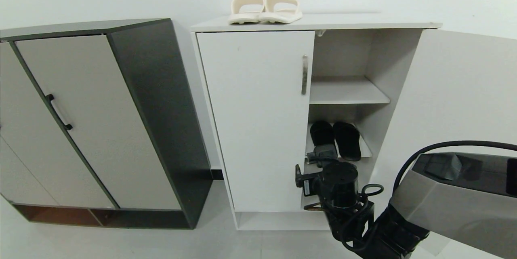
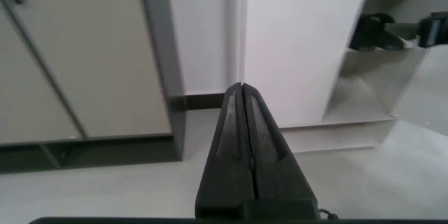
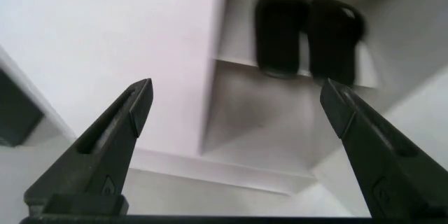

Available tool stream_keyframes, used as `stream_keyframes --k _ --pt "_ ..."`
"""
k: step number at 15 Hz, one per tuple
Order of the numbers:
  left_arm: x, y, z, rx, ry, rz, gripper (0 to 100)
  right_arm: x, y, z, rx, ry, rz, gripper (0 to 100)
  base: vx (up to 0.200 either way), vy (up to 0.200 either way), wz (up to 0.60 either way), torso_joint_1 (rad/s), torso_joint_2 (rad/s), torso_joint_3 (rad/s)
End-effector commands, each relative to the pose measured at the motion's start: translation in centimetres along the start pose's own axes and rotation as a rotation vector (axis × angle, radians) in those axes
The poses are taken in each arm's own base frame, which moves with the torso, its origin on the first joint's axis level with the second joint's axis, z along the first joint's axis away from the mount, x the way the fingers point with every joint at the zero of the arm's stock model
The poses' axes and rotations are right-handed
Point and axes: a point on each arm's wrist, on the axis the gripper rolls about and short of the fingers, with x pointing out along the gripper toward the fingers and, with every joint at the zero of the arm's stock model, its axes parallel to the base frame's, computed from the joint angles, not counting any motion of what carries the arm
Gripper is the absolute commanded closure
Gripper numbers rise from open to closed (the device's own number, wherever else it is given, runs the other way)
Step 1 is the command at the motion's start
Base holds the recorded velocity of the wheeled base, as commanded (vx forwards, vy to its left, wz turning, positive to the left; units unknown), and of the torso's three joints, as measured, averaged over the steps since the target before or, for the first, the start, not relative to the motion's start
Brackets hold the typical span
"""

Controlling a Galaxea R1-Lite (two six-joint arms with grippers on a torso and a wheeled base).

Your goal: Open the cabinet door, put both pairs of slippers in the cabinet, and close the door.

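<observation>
1. On top of the white cabinet (image 1: 363, 21) the cream slippers (image 1: 264, 9) sit side by side.
2. Inside, the black slippers (image 1: 335, 140) lie on the lower shelf (image 1: 365, 152); the right door (image 1: 452, 97) stands open and the left door (image 1: 254, 121) is closed.
3. Just before that open compartment hangs the right gripper (image 3: 236, 87), jaws spread.
4. The left gripper (image 2: 242, 91) is low over the floor (image 2: 105, 189), jaws pressed together.

Cream slippers (image 1: 264, 9) on cabinet top (image 1: 363, 20); black pair (image 1: 336, 137) seemingly on lower shelf (image 1: 365, 149).
</observation>
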Motion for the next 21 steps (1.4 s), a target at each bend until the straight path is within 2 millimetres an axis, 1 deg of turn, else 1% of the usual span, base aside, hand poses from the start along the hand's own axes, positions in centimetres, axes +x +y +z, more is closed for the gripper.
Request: stream_keyframes --k 1,7,21 --pt "0.01 0.0 0.0 -0.001 0.002 0.0 100 0.09 -0.07 -0.12 -0.003 0.003 -0.002 0 0.0 0.2 0.0 0.002 0.0 0.002" --pt "0.01 0.0 0.0 -0.002 0.002 0.0 100 0.42 -0.18 -0.67 -0.027 -0.032 -0.008 0 0.0 0.2 0.0 0.002 0.0 0.002" --pt "0.01 0.0 0.0 -0.004 0.002 0.002 100 0.52 -0.14 -0.98 -0.031 -0.033 0.005 0 0.0 0.0 0.0 0.0 0.0 0.0"
